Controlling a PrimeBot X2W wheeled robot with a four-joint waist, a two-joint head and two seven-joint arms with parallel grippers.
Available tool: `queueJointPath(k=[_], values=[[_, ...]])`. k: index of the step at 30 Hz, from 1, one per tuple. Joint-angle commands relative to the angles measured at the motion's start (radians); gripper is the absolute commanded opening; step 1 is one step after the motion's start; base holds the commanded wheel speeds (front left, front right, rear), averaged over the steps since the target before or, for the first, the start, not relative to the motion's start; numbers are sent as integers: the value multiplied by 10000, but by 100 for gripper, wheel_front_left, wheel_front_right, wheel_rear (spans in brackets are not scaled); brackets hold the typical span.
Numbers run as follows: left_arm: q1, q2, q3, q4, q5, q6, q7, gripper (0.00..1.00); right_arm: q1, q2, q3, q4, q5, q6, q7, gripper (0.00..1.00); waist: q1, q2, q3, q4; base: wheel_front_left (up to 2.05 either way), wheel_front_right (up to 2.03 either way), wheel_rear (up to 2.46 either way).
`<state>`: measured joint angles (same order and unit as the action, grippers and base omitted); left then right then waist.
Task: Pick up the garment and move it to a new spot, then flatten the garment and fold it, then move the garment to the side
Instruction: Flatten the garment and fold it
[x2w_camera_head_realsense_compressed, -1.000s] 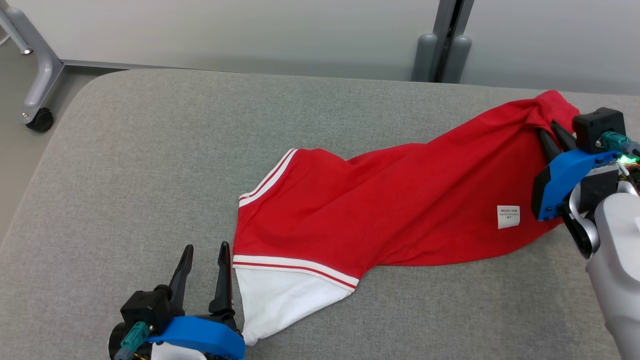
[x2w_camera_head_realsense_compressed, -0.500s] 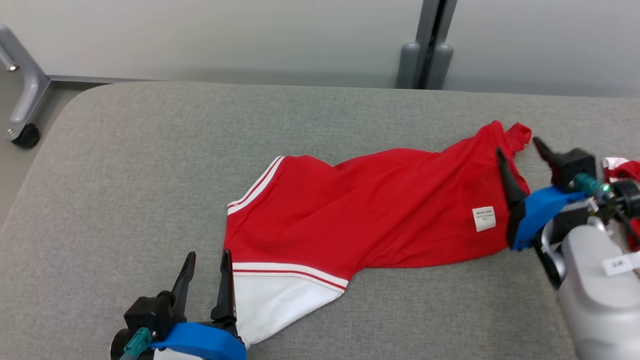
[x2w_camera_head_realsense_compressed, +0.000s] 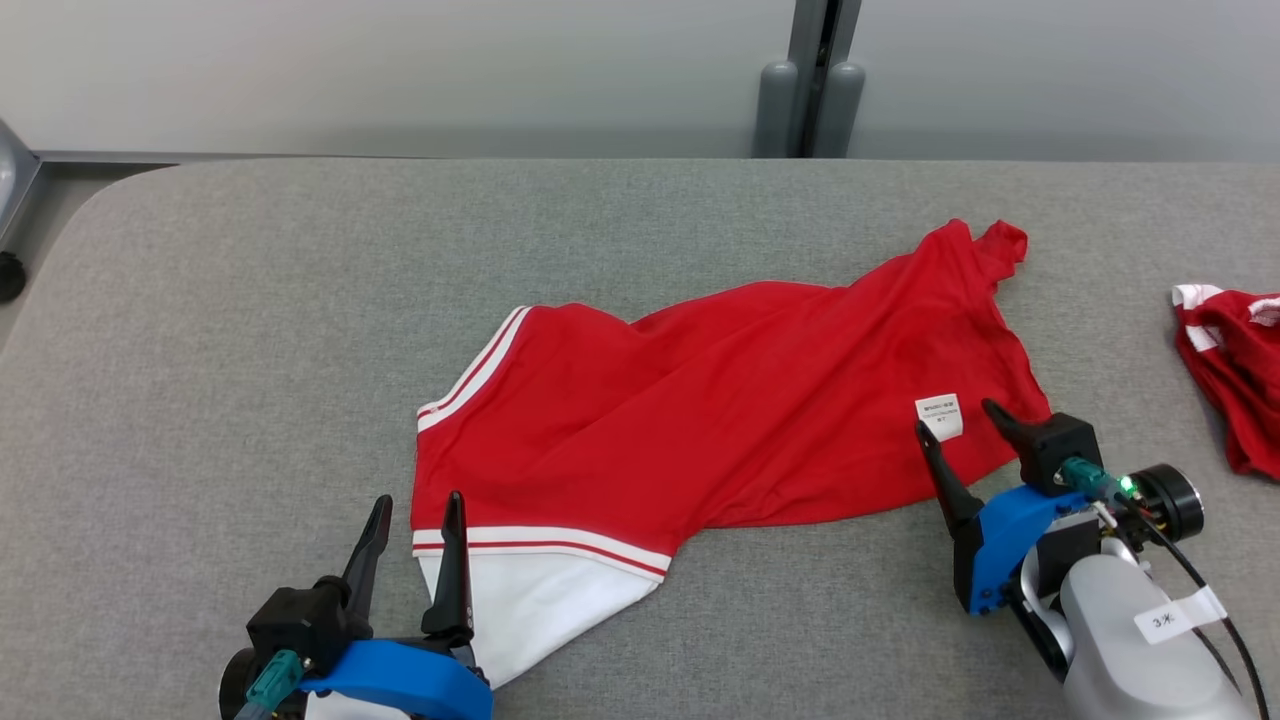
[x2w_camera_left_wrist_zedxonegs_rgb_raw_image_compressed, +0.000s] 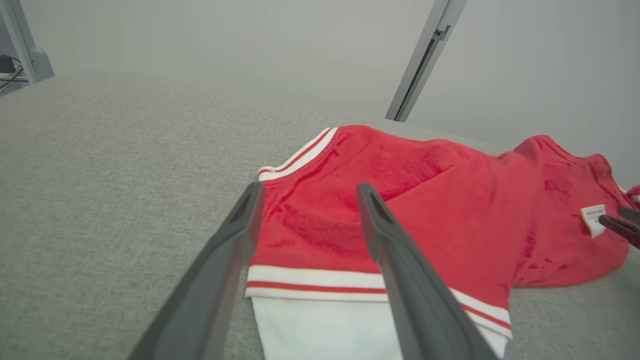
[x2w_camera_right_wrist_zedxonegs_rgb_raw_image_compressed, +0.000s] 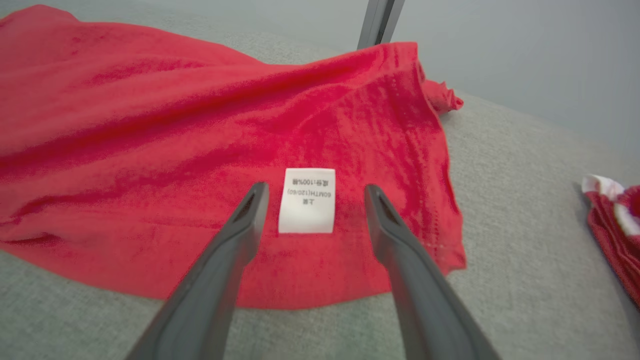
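I see the red-and-white garment lying rumpled; left gripper and right gripper both spread, empty; another red cloth sits off to the right.

Grey padded table bears the red garment and perhaps another crumpled bundle.

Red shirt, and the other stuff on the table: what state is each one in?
Red shirt: spread out but wrinkled, unfolded, nothing gripping it.
White label: facing up on the shirt.
Left end effector: open, empty, beside the white hem.
Right end effector: open, empty, near the label.
Second red cloth: crumpled, apart from the shirt.
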<state>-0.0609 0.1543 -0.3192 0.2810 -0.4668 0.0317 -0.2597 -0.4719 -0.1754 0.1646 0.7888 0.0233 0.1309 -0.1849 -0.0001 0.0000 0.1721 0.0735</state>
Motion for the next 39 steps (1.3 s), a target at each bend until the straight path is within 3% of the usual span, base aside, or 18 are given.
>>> queueJointPath(k=[1,11,12,13,14,17,22,27,39], values=[[-152,55,-14,-22,-3,23,-2,100,-268,-43,-47,95,-137,-3,-24,100,1,0,104,106,0,0,0],[-346,36,-41,12,-27,55,-6,100,-1027,124,-55,1279,-529,-3,-121,100,1,0,422,480,0,0,0],[-358,38,-34,15,-34,61,-10,100,-1080,141,-53,1377,-565,-3,-163,89,1,0,437,492,0,0,0],[-368,38,-22,16,-36,70,-13,100,-1133,155,-45,1463,-582,-3,-208,49,1,0,447,497,0,0,0],[-368,38,-22,16,-36,70,-13,100,-1133,155,-45,1463,-582,-3,-208,49,1,0,447,497,0,0,0],[-369,47,3,20,-40,108,-22,100,-1188,200,-24,1691,-630,-3,-330,27,1,0,467,475,0,0,0],[-385,88,26,-22,-37,120,-35,100,-1225,276,-72,1787,-719,-3,-557,10,1,0,483,343,0,0,0],[-405,116,16,-21,-27,115,-45,100,-1038,391,-173,1597,-845,-3,-729,0,1,0,506,147,0,0,0],[-313,162,16,-32,-21,179,-49,100,-16,482,-544,116,-901,-3,-806,0,1,0,336,-79,0,0,0]])
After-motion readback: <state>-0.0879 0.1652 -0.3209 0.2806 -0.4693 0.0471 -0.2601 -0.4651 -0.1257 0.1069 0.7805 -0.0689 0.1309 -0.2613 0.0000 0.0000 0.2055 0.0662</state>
